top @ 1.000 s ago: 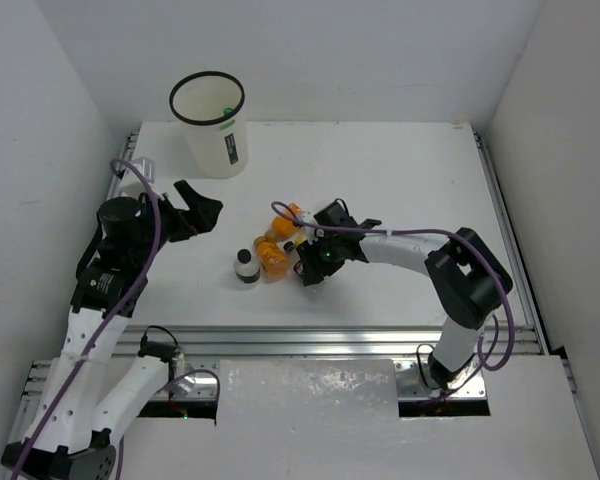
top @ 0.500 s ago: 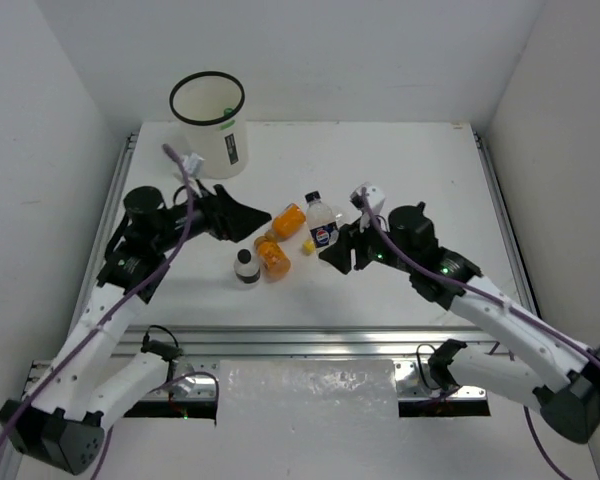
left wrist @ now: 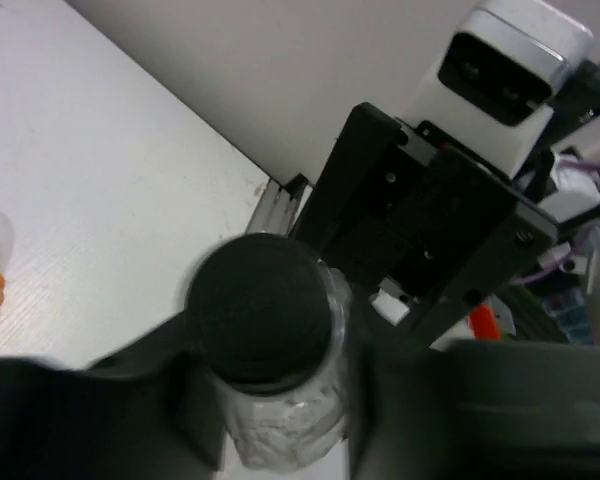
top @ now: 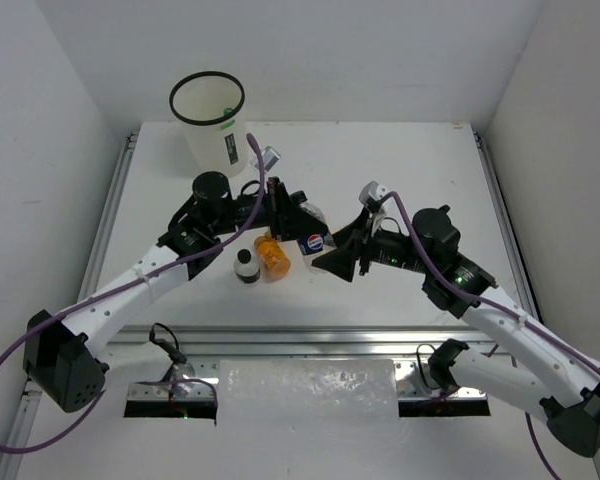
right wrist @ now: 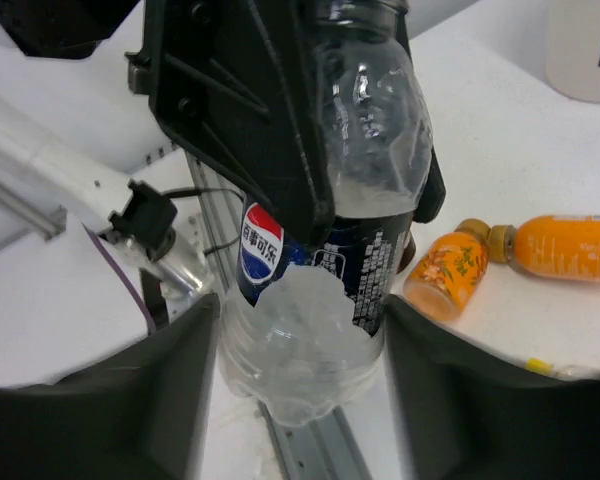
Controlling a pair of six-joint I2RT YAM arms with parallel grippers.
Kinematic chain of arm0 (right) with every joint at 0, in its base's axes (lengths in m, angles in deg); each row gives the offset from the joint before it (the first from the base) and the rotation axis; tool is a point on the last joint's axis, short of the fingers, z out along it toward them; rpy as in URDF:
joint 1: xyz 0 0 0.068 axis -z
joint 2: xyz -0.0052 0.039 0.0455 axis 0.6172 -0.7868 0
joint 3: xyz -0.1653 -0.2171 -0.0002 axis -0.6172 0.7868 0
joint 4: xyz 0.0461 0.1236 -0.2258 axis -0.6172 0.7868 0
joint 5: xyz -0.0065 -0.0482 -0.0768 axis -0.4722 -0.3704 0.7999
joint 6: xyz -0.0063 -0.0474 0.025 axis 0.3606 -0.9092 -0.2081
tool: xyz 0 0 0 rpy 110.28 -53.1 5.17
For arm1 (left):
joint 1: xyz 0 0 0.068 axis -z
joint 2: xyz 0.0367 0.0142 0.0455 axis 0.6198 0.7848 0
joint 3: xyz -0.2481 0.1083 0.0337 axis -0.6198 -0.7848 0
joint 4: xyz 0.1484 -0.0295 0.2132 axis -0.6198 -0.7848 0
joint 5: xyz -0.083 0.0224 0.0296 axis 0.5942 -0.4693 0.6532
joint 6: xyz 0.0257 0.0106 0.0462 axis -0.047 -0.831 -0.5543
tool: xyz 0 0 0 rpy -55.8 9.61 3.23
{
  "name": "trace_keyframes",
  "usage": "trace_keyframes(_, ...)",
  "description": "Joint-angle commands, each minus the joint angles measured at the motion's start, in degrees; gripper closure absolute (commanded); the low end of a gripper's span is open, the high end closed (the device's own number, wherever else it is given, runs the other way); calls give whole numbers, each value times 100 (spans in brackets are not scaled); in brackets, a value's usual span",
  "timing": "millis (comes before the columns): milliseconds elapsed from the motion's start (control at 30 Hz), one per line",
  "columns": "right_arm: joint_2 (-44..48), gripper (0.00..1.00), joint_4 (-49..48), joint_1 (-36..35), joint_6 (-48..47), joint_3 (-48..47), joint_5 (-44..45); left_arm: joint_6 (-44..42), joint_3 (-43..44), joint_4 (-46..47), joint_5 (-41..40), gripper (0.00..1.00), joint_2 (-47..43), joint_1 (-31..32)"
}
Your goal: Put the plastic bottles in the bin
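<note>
A clear plastic bottle (top: 315, 237) with a blue label and black cap (left wrist: 263, 305) is held up over the table's middle. My left gripper (top: 298, 215) is shut on its upper part, just below the cap. My right gripper (right wrist: 300, 400) stands open, a finger on each side of the bottle's base (right wrist: 315, 350) with narrow gaps. Two orange bottles (top: 272, 255) and a short dark bottle (top: 245, 266) lie on the table just left of it. The bin (top: 208, 125) stands at the back left, far from both grippers.
The orange bottles (right wrist: 445, 275) lie close beside the held bottle. Metal rails (top: 310, 340) run along the table's near edge, and white walls close in the left, right and back.
My left arm swung right to the centre and shut on the clear bottle's top. My right gripper, which had carried the bottle off the pile, opened around its base.
</note>
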State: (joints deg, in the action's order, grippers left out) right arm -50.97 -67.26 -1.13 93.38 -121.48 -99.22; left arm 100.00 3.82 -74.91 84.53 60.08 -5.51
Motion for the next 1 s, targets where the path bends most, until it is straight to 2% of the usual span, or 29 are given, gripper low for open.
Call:
trace_keyframes(0,125,40,-510,-31,99,-128,-127,-122,639,313,-18,100,131,139)
trace_keyframes(33,248,17,-449,-31,73,-84,154,-218,789,50,-175,100,192,131)
trace_keyframes(67,327,1,-204,-31,81,-75,540,-515,973,-345,-916,100,219,113)
trace_keyframes(100,450,1,233,-31,116,-101,1596,-640,1480,-1288,-2194,100,315,96)
trace_keyframes(133,494,1,238,-31,117,-136,2155,-754,1833,-1837,-2912,100,394,52)
trace_keyframes(167,530,1,838,-22,134,-163,2718,-894,2184,-2330,-3667,100,534,-70)
trace_keyframes(200,547,1,1105,-13,326,-189,3263,-913,2928,-3083,-4345,100,683,-167)
trace_keyframes(233,548,1,1612,-4,458,-215,4225,-905,3274,-3334,-5352,100,1016,-334)
trace_keyframes(267,530,1,1835,22,651,-233,4566,-905,3852,-3572,-5571,100,1202,-814)
trace_keyframes(367,416,1,2205,66,653,-198,4946,-852,4716,-3837,-6212,100,2115,-1676)
trace_keyframes(400,416,1,2232,66,679,-163,4964,-904,5337,-3925,-6450,100,2370,-1776)
trace_keyframes(433,424,1,2189,75,688,-50,4938,-1009,5639,-3926,-7148,100,2938,-1838)
trace_keyframes(533,530,1,1944,75,776,241,4807,-1457,7079,-3829,-7507,100,4241,-2162)
trace_keyframes(567,547,1,1899,84,784,302,4676,-1667,7440,-3759,-7533,96,4593,-2364)
trace_keyframes(600,522,1,1873,84,793,346,4605,-1747,8183,-3628,-7498,87,5231,-2453)
trace_keyframes(633,478,1,1855,92,785,416,4508,-1870,8469,-3496,-7550,80,5490,-2532)
trace_keyframes(667,443,1,1864,92,758,452,4394,-2150,8785,-3156,-7490,63,5728,-2628)
trace_keyframes(733,346,1,1846,110,732,601,4323,-2302,8998,-3021,-7384,41,6142,-2673)
trace_keyframes(767,311,1,1794,119,714,671,4314,-2398,8930,-2855,-7375,7,6169,-2673)
trace_keyframes(800,215,1,1663,136,714,785,4305,-2399,8816,-2758,-7384,0,6082,-2664)
trace_keyframes(900,-198,1,1486,206,924,769,4244,-2364,8648,-2703,-7401,0,5653,-2664)
trace_keyframes(967,-839,1,1285,259,1161,585,4182,-2302,8596,-2913,-7393,0,5301,-2621)
